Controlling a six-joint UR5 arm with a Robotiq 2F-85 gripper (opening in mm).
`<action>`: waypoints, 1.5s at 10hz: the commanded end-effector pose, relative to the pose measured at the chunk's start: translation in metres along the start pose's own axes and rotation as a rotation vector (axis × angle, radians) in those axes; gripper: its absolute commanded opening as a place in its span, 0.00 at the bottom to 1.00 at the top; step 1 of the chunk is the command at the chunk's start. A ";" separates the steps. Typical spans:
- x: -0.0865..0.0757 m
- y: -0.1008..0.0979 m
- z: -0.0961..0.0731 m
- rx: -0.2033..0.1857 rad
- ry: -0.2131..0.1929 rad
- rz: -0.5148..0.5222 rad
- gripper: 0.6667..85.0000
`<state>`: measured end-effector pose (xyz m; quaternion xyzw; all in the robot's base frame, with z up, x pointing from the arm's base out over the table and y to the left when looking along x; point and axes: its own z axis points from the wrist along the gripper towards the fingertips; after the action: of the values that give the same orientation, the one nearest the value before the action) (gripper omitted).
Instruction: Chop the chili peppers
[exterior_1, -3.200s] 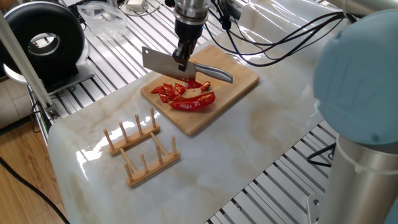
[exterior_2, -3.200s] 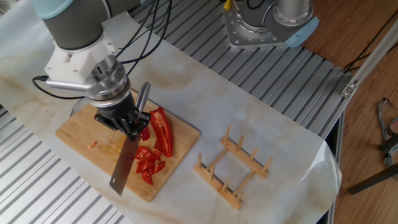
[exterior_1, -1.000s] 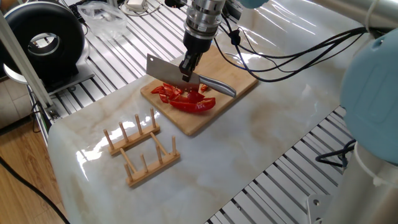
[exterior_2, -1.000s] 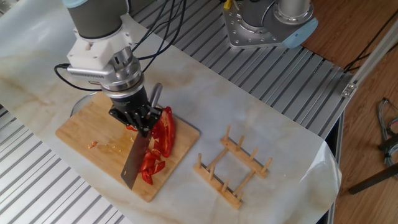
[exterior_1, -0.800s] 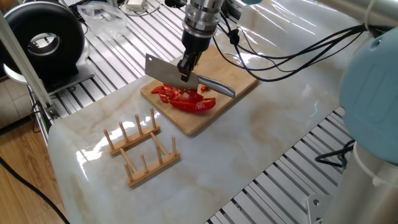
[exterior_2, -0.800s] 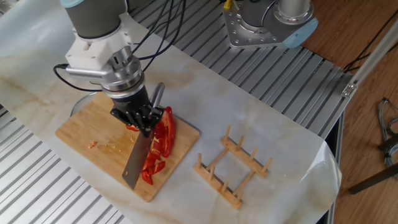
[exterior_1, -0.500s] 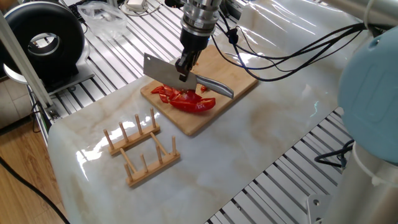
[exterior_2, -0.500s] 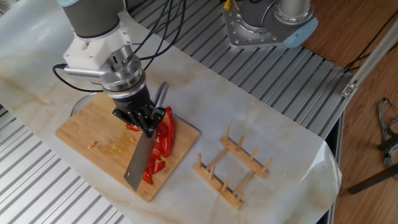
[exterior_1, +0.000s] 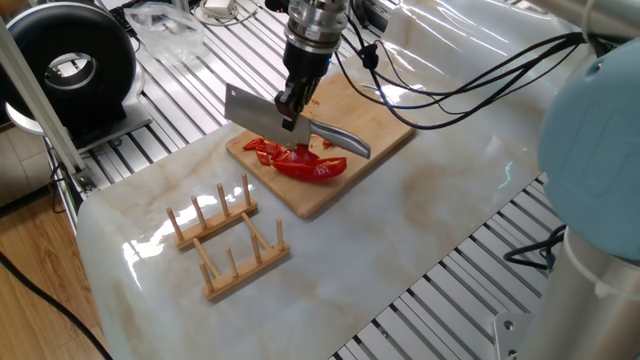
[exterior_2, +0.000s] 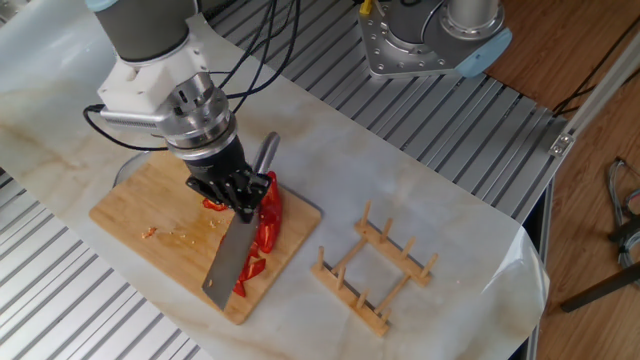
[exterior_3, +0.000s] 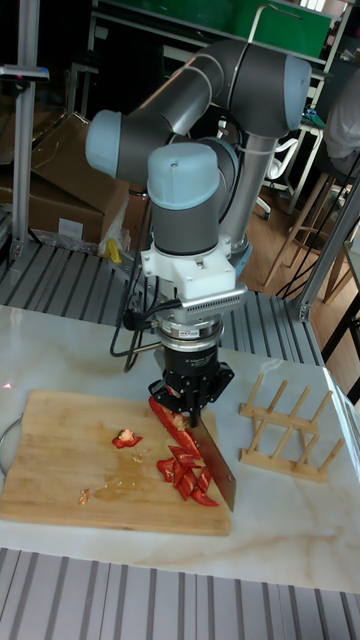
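The chili peppers (exterior_1: 300, 162) lie on a wooden cutting board (exterior_1: 385, 125): one long red half plus several cut bits (exterior_2: 256, 268). One small bit (exterior_3: 127, 438) sits apart on the board (exterior_3: 60, 450). My gripper (exterior_1: 291, 101) is shut on a cleaver's blade near the handle, right over the peppers (exterior_3: 185, 465). The broad steel blade (exterior_2: 228, 262) points down across the cut bits. The handle end (exterior_1: 342, 141) sticks out the other side of the fingers. The gripper (exterior_2: 236, 190) hides part of the long half (exterior_2: 268, 212).
A wooden peg rack (exterior_1: 226, 237) stands on the marble top beside the board's pepper end (exterior_2: 375, 265). A black round device (exterior_1: 70, 62) sits at the far left. My arm's base (exterior_2: 435, 35) stands on the slatted table. Cables hang near the arm.
The gripper and cleaver have shifted across the pepper pile toward the long half and the board's rack-side edge. No more cut bits lie there than 3.2 s ago.
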<state>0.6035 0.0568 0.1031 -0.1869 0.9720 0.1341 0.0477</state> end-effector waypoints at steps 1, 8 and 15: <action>-0.011 -0.016 -0.003 0.065 -0.020 -0.034 0.01; -0.005 -0.047 0.005 0.184 -0.031 -0.087 0.01; 0.011 -0.026 0.016 0.104 -0.039 -0.027 0.01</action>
<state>0.6086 0.0258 0.0778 -0.2111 0.9720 0.0661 0.0790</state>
